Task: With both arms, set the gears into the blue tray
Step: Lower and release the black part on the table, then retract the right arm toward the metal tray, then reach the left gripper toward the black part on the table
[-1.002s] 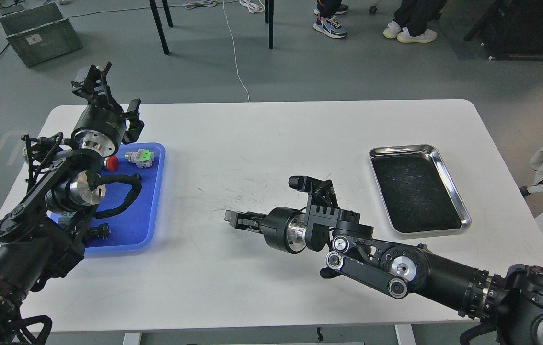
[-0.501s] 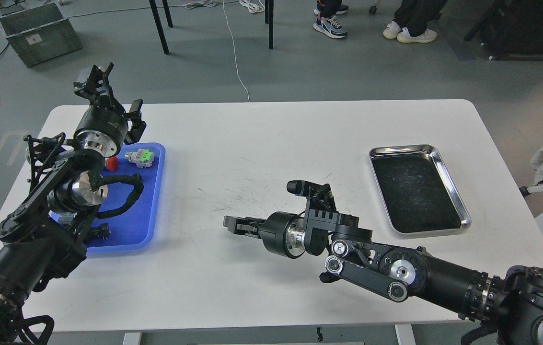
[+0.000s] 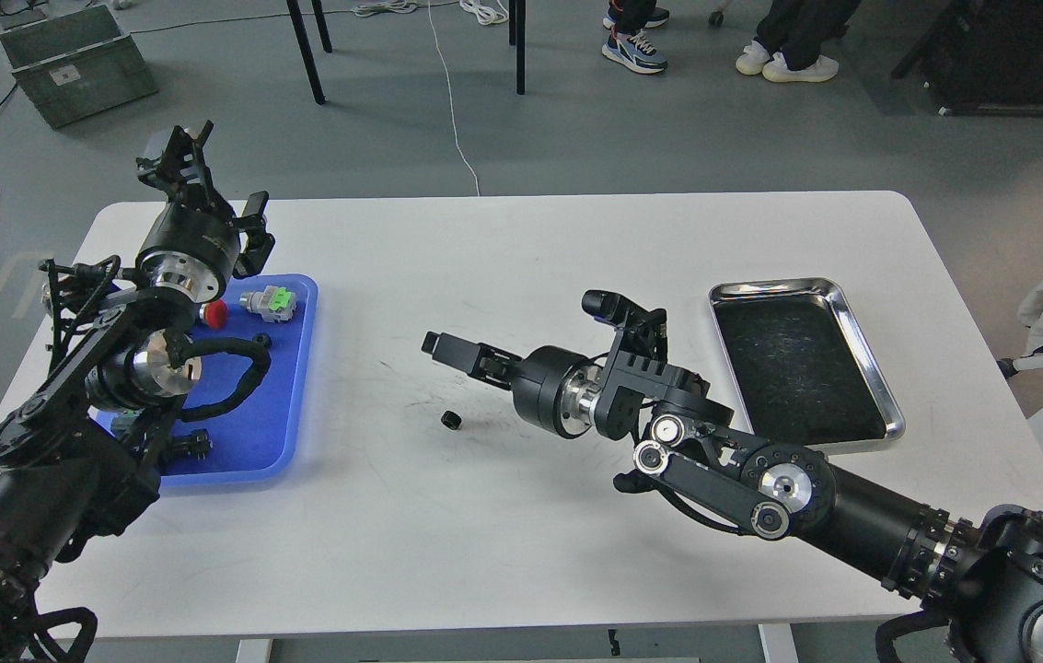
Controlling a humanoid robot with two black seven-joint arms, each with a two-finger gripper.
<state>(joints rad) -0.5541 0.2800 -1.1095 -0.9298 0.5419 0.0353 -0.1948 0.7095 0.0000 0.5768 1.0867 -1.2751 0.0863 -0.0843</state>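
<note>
Black and tiny, one gear (image 3: 452, 420) lies on the bare white table (image 3: 521, 249) near its middle, a spot that the right gripper (image 3: 436, 345) covered half a second ago. That gripper has since lifted and swung toward the far side of the table; it now hangs above and just beyond the gear, apart from it, pointing left with nothing between its fingers. Its fingers are seen end-on and dark, and I cannot tell for sure how wide they stand. The right arm (image 3: 714, 460) has followed, with its wrist now closer to the steel tray (image 3: 862, 341), which sits unchanged at the right with its black inside. On the left, the blue tray (image 3: 286, 414) lies where it was, well apart from the gear, holding the red button (image 3: 216, 314) and the grey part with a green top (image 3: 271, 303). The left arm (image 3: 125, 368) stretches over this tray and has barely moved, shifting only slightly. The left gripper (image 3: 208, 189) sits above the tray's far edge, its claws spread wide and empty.
</note>
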